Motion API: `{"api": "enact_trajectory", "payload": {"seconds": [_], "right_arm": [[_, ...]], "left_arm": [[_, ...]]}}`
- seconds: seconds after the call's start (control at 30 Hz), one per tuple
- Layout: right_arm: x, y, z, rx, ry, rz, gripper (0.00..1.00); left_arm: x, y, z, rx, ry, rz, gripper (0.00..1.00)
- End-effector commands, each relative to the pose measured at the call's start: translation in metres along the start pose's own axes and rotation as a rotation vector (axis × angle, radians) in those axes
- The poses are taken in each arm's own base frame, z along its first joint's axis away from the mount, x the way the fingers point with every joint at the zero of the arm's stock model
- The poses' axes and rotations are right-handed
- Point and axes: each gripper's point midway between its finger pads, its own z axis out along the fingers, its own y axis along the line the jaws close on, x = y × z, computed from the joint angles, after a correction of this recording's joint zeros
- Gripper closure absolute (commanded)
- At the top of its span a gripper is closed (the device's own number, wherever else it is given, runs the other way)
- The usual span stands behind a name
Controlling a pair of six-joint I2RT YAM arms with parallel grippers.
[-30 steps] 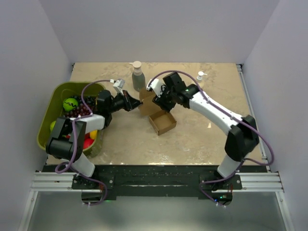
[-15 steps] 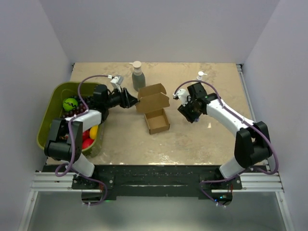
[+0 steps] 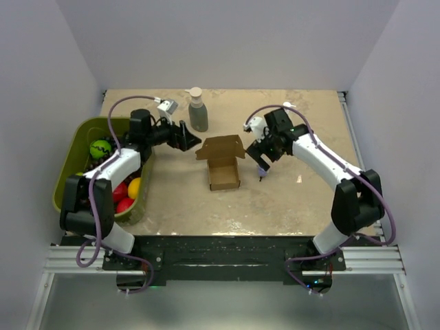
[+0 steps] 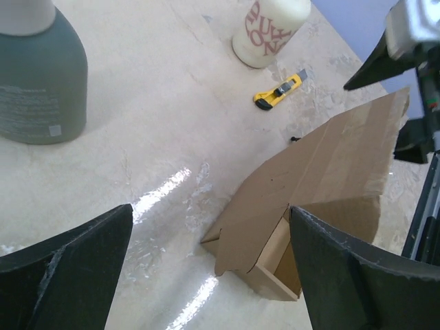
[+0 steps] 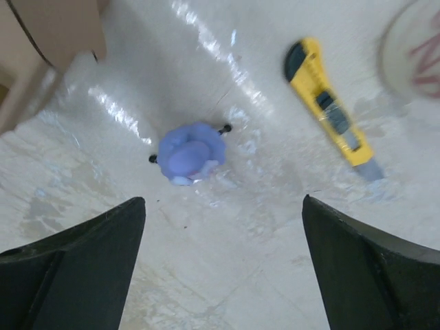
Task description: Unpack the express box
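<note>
The beige marble desk is carrying the express box at centre, flaps open, between both arms. The left fingers, spread, are facing its raised flap. The right fingers, spread, are hovering over a small blue item just right of it.

Small brown cardboard box standing open mid-table, flaps spread toward twelve o'clock, opening facing up, tan interior, inside not clearly visible.

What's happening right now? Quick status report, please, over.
Left end effector open, empty, clear of express box. Right end effector open over small blue object. Box flaps open. Yellow box cutter off to the side, nothing blocking.
</note>
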Motion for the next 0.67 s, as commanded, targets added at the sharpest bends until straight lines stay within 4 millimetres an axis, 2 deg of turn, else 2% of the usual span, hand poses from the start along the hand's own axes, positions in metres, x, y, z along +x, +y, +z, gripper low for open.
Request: {"api": "enact_trajectory", "payload": {"seconds": [0.0, 0.1, 0.13, 0.2, 0.23, 0.3, 0.4, 0.43, 0.5, 0.57, 0.63], "right_arm": [[-0.065, -0.021, -0.065, 0.046, -0.192, 0.020, 0.01], [-0.091, -0.030, -0.095, 0.082, -0.287, 0.052, 0.01], [-0.106, -0.037, -0.110, 0.108, -0.340, 0.077, 0.01], [-0.116, -0.051, -0.125, 0.178, -0.377, 0.119, 0.01], [-0.129, -0.061, -0.138, 0.220, -0.426, 0.153, 0.01], [-0.135, -0.078, -0.152, 0.302, -0.451, 0.193, 0.01], [-0.142, -0.091, -0.167, 0.364, -0.479, 0.235, 0.01], [-0.145, -0.092, -0.170, 0.369, -0.495, 0.238, 0.01], [-0.146, -0.091, -0.172, 0.368, -0.503, 0.218, 0.01], [-0.147, -0.087, -0.172, 0.341, -0.509, 0.201, 0.01], [-0.150, -0.095, -0.180, 0.385, -0.526, 0.214, 0.01]], "left_arm": [[-0.036, -0.006, -0.023, -0.012, -0.033, 0.122, 0.00], [-0.053, -0.006, -0.030, -0.025, -0.042, 0.194, 0.00], [-0.064, -0.007, -0.033, -0.033, -0.049, 0.243, 0.00], [-0.077, -0.006, -0.035, -0.056, -0.058, 0.308, 0.00], [-0.090, -0.001, -0.037, -0.095, -0.056, 0.338, 0.00], [-0.106, 0.004, -0.041, -0.143, -0.065, 0.359, 0.00], [-0.138, 0.006, -0.055, -0.176, -0.096, 0.339, 0.00], [-0.134, 0.012, -0.057, -0.179, -0.073, 0.288, 0.00], [-0.143, 0.015, -0.061, -0.185, -0.074, 0.268, 0.00], [-0.142, 0.024, -0.062, -0.207, -0.065, 0.234, 0.00], [-0.150, 0.034, -0.064, -0.264, -0.082, 0.194, 0.00]]}}
